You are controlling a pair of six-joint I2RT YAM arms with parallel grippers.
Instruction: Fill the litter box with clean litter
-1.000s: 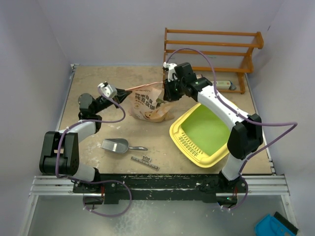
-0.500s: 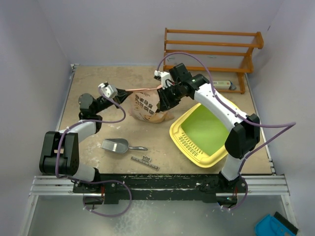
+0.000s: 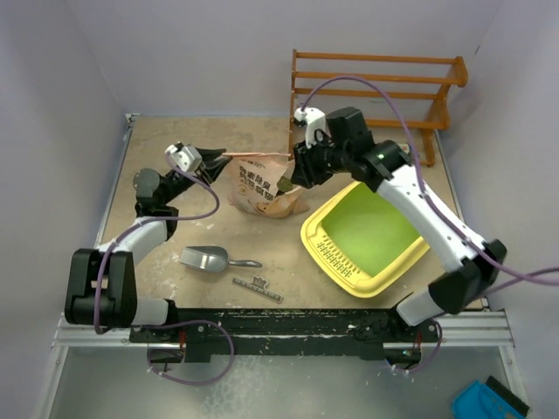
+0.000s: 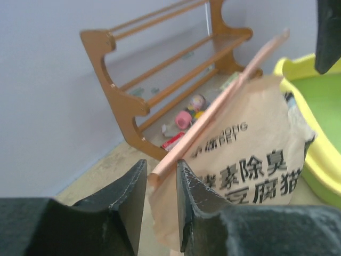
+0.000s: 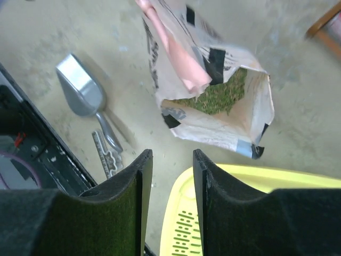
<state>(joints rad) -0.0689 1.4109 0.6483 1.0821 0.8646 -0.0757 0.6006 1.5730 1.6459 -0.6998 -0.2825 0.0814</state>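
Just left of the litter box on the worktop, the clean litter is sitting in the tan bag, whose pink strip is being let go by the opening jaws of the left gripper, while the right gripper is parked above its mouth, jaws apart and empty.

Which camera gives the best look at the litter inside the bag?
Right wrist: it looks down into the open bag, where greenish litter shows. In the top view only a small patch of litter shows at the bag's mouth. The left wrist view shows only its printed side.
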